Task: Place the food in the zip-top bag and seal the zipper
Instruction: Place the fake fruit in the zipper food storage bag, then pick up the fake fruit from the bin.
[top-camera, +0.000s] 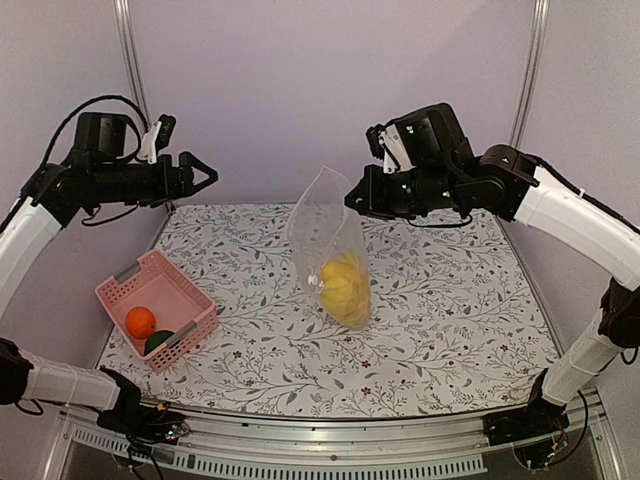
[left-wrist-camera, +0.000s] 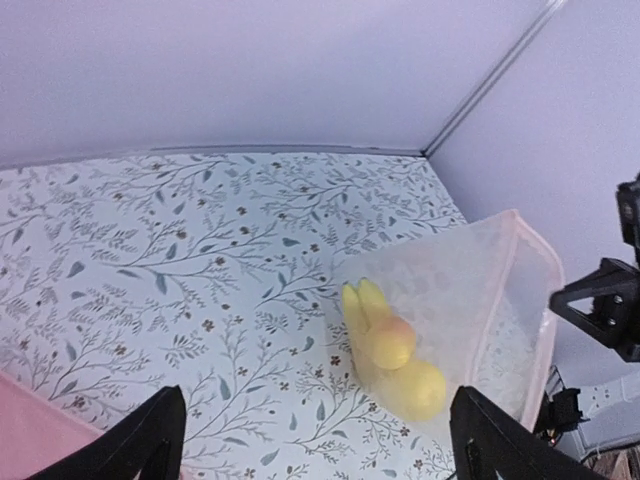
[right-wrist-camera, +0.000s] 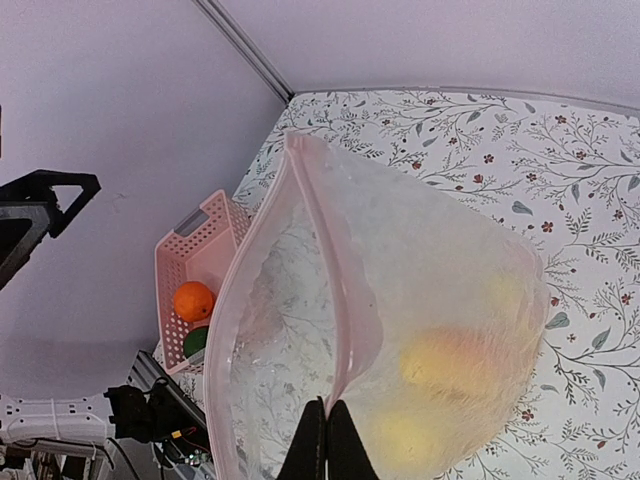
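Observation:
The clear zip-top bag (top-camera: 328, 235) hangs upright over the table's middle with yellow bananas and lemon-like fruit (top-camera: 343, 286) at its bottom. My right gripper (top-camera: 352, 198) is shut on the bag's upper edge and holds it up. In the right wrist view its jaws (right-wrist-camera: 327, 440) pinch the pinkish zipper strip (right-wrist-camera: 330, 250), and the mouth gapes open to the left. My left gripper (top-camera: 205, 175) is open and empty, raised at the far left, apart from the bag (left-wrist-camera: 480, 290). The orange (top-camera: 140, 321) and a dark green piece (top-camera: 158, 342) lie in the basket.
The pink slatted basket (top-camera: 125, 277) sits at the table's front left, below my left arm. It also shows in the right wrist view (right-wrist-camera: 200, 250). Pale lavender walls and metal posts close the back and sides.

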